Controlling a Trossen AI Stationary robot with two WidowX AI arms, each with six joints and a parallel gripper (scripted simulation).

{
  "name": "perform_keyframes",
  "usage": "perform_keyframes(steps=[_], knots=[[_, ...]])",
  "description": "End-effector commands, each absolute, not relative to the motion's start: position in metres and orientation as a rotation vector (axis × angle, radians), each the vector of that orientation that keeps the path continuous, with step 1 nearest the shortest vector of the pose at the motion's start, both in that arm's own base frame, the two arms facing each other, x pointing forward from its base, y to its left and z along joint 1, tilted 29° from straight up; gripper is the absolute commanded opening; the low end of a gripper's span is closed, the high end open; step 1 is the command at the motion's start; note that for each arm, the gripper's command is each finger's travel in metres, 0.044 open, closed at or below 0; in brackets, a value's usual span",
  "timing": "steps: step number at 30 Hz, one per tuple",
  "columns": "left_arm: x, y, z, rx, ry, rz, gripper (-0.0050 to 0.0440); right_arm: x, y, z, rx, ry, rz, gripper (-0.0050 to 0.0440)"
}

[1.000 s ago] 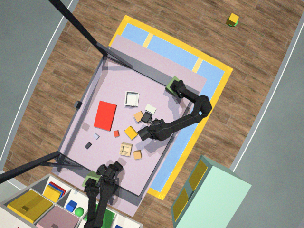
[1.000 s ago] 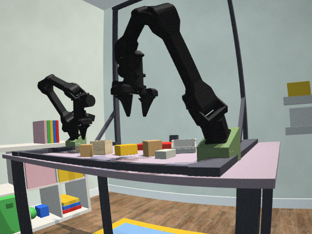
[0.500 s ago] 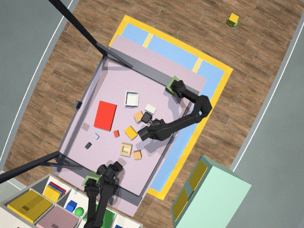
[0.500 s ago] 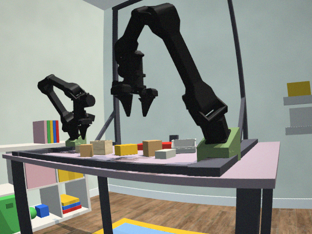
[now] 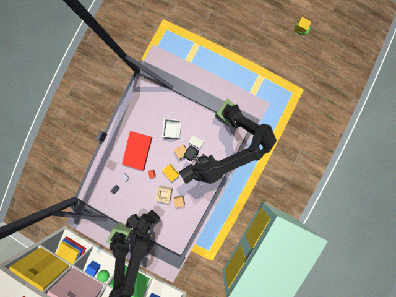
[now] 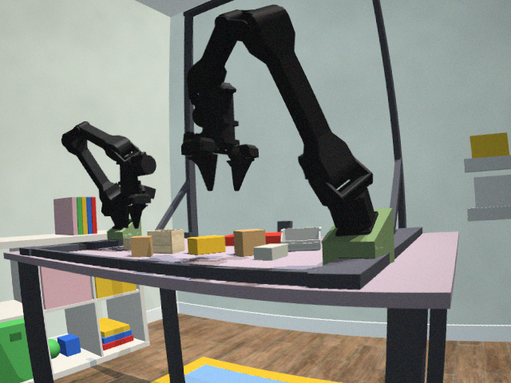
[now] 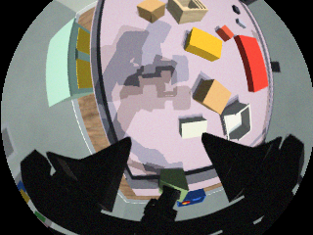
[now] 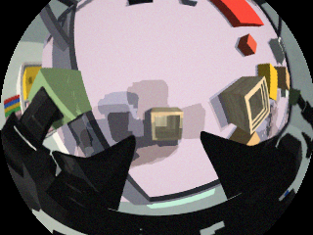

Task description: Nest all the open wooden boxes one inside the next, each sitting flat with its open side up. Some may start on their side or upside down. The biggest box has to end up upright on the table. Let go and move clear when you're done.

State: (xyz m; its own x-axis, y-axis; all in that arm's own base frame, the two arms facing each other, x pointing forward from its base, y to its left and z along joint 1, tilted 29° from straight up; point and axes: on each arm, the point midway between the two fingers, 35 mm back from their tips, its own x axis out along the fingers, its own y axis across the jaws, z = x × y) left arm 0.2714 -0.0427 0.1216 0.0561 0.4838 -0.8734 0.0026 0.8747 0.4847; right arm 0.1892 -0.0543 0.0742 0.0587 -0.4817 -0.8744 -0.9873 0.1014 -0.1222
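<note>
Right hand (image 5: 143,218) (image 6: 127,227) (image 8: 168,136), spread, hovers astride small wooden box (image 6: 127,242) (image 8: 167,125), presumably to bring it to nested boxes (image 5: 164,194) (image 6: 166,241) (image 8: 246,105). Left hand (image 6: 223,190) (image 7: 166,138) spread, clear.

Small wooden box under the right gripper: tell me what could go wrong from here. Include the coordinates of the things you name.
The right gripper (image 5: 142,219) (image 6: 127,227) (image 8: 168,137) is open around the small box (image 6: 126,242) (image 8: 167,124) in its wrist view; off-centre closing could nudge or tip it.

The nested boxes (image 5: 164,194) (image 6: 166,241) (image 7: 183,14) (image 8: 240,105) leave only a small opening, so the box might catch on a rim.

The tan block (image 5: 179,202) (image 6: 141,246) (image 7: 151,10) close beside them could get knocked.
</note>
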Motion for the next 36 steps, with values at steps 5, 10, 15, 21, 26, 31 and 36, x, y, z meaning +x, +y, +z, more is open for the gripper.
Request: perform_keyframes(steps=[5, 10, 15, 21, 26, 31, 36], knots=[[0.2729, -0.0437, 0.1257, 0.398, 1.465, 0.377, 0.04, 0.1925, -0.0539, 0.0777, -1.356, 1.559, 0.581, 0.0208], [0.2729, -0.0437, 0.1257, 0.398, 1.465, 0.377, 0.04, 0.1939, -0.0535, 0.0786, -1.166, 1.574, 0.365, 0.0088], [0.2729, -0.0437, 0.1257, 0.398, 1.465, 0.377, 0.04, 0.1944, -0.0536, 0.0791, -1.031, 1.573, 0.22, 0.0016], [0.2729, -0.0437, 0.1257, 0.398, 1.465, 0.377, 0.04, 0.1947, -0.0536, 0.0792, -0.836, 1.556, 0.02, 0.0], [0.2729, -0.0437, 0.1257, 0.398, 1.465, 0.377, 0.04, 0.1948, -0.0535, 0.0793, -0.672, 1.529, -0.14, 0.0], [0.2729, -0.0437, 0.1257, 0.398, 1.465, 0.377, 0.04, 0.1949, -0.0535, 0.0794, -0.574, 1.507, -0.233, 0.0], [0.2729, -0.0437, 0.1257, 0.398, 1.465, 0.377, 0.04, 0.1951, -0.0535, 0.0796, -0.367, 1.449, -0.422, -0.0001]])
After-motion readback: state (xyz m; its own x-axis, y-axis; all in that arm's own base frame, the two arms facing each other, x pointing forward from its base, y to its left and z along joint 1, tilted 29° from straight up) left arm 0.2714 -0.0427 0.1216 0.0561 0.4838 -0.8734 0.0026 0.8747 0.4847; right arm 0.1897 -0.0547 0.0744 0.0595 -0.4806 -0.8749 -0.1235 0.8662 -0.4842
